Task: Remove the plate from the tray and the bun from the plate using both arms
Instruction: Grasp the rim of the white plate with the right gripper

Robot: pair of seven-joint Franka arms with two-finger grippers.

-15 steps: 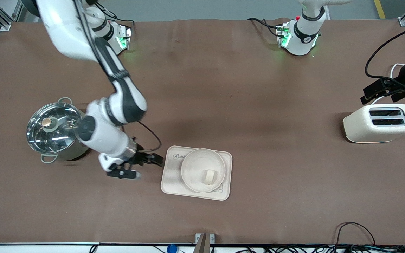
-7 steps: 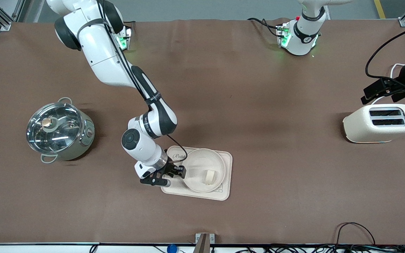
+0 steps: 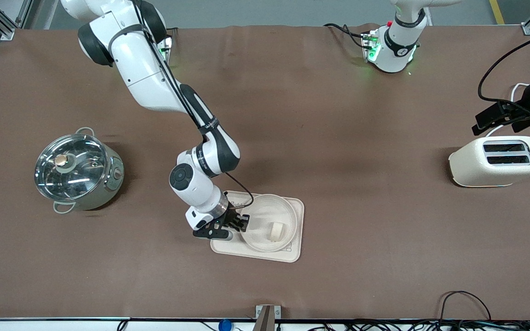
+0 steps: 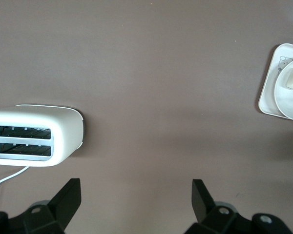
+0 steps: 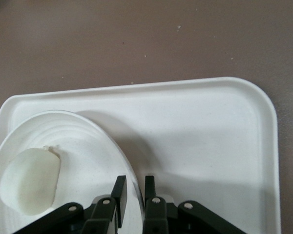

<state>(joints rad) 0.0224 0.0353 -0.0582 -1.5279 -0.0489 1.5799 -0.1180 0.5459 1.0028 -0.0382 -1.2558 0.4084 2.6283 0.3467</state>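
Observation:
The round cream plate [image 3: 265,208] rests on the rectangular tray [image 3: 295,252], with the small pale bun [image 3: 274,231] lying in it. My right gripper [image 3: 242,224] is low at the plate's edge toward the right arm's end of the table. In the right wrist view its fingers [image 5: 119,191] stand on either side of the plate [image 5: 83,146] rim, closing on it, and the bun [image 5: 29,181] lies close by. My left gripper [image 4: 136,187] hangs open and empty over bare table near the toaster, where the left arm waits.
A cream toaster [image 3: 497,161] stands toward the left arm's end of the table. A lidded steel pot [image 3: 78,172] stands toward the right arm's end. Brown table surface lies between the tray and the toaster. Cables run along the table edge nearest the front camera.
My right arm swung from beside the pot to the tray. Its fingers went from open to nearly shut around the plate's rim. The left arm has not moved.

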